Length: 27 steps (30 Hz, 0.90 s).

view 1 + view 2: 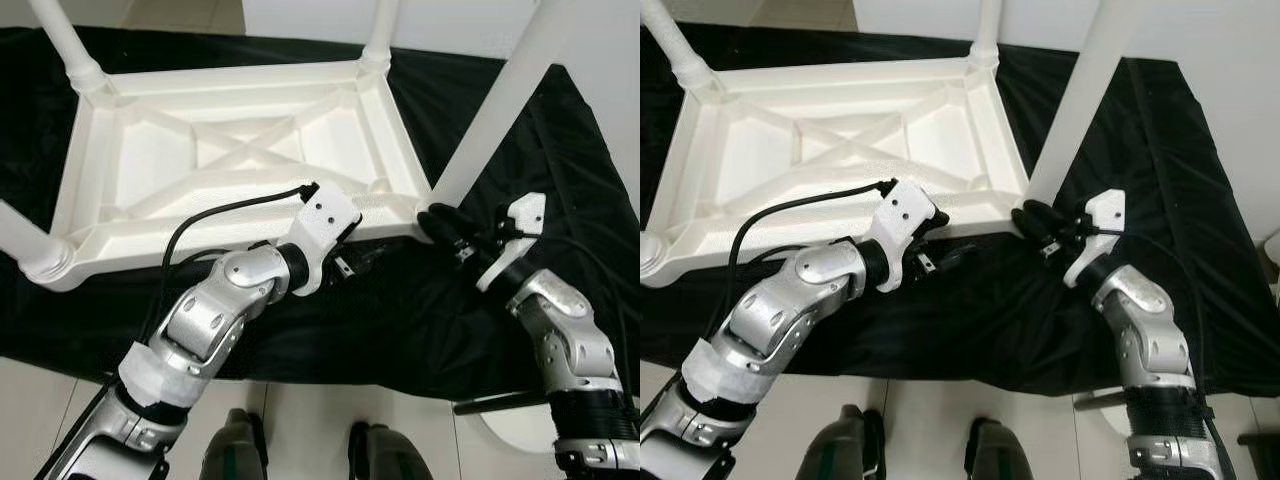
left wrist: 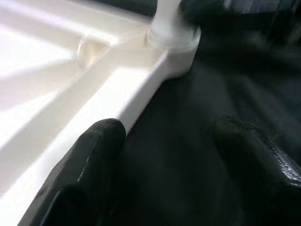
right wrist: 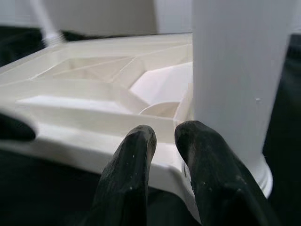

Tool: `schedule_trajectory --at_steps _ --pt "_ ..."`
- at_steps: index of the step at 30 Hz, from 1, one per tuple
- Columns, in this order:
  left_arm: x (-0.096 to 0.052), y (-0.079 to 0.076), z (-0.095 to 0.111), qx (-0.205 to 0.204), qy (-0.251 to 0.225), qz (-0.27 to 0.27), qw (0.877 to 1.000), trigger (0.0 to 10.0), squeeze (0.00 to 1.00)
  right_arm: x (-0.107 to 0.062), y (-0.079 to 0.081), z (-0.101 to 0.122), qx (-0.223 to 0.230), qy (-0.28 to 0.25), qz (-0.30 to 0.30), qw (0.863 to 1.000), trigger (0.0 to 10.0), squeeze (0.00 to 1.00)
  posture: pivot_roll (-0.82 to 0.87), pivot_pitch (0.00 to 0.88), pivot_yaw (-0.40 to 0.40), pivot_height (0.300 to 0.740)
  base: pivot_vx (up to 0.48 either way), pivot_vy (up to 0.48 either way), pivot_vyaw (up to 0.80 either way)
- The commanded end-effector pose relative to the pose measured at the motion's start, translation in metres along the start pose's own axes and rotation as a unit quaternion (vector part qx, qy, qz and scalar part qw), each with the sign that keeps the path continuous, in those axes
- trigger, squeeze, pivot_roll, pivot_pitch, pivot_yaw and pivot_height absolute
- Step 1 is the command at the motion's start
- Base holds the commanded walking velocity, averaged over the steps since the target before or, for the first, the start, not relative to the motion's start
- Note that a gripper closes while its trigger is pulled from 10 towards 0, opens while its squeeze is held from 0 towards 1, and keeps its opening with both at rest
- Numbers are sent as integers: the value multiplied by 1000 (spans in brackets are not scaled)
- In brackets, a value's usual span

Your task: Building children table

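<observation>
Right gripper [image 1: 437, 221] fingertips in front of table leg [image 1: 500, 110]

Head stereo pair looking steeply down on upturned table [image 1: 240, 150], wrist cameras close along its near edge, sharing the near-right leg [image 3: 235, 70].

One white tabletop [image 1: 240, 160] is lying upside down, and four white legs are standing up from its corners — far left [image 1: 62, 40], far right [image 1: 380, 25], near right [image 1: 505, 105], near left [image 1: 20, 232]. One black cloth [image 1: 400, 310] is lying beneath. Two hands are showing — left hand [image 1: 352, 262], right hand [image 1: 440, 222].
</observation>
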<state>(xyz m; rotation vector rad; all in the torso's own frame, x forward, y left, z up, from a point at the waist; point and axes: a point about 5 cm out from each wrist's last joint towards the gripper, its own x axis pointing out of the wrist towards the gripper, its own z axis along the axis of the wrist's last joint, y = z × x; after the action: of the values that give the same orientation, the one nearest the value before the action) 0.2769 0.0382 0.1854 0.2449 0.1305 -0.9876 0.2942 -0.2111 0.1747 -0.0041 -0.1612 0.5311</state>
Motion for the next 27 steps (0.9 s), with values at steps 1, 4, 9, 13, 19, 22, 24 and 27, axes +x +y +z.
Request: schedule_trajectory --at_steps 1,4,9,13,19,22,24,27 --pt "4 4 -5 2 26 45 999 10000 0 -6 -11 4 -9 -21 -52 998 10000 0 -16 167 27 740 0 0 0" --pt "8 9 -1 19 30 80 996 10000 0 -11 -10 4 -5 -30 -72 997 10000 0 -24 177 39 740 0 0 0" --pt "10 19 9 38 17 120 992 10000 0 -15 1 9 10 -48 -53 997 10000 0 -30 180 44 740 0 0 0" --pt "9 22 17 39 3 123 992 10000 0 -15 13 12 21 -56 -34 998 10000 0 -37 187 48 740 0 0 0" --pt "7 26 17 47 9 124 991 10000 0 -17 35 16 41 -65 -7 997 10000 0 -46 192 53 740 0 0 0" --pt "6 28 8 54 28 128 990 10000 0 -18 41 20 42 -69 -1 997 10000 0 -54 198 53 740 0 0 0" --pt "3 36 -4 59 62 149 985 10000 0 -18 44 27 47 -80 1 996 10000 0 -57 202 50 740 0 0 0" --pt "0 40 -10 52 83 160 982 10000 0 -19 45 30 49 -83 0 995 10000 0 -60 202 50 740 0 0 0"
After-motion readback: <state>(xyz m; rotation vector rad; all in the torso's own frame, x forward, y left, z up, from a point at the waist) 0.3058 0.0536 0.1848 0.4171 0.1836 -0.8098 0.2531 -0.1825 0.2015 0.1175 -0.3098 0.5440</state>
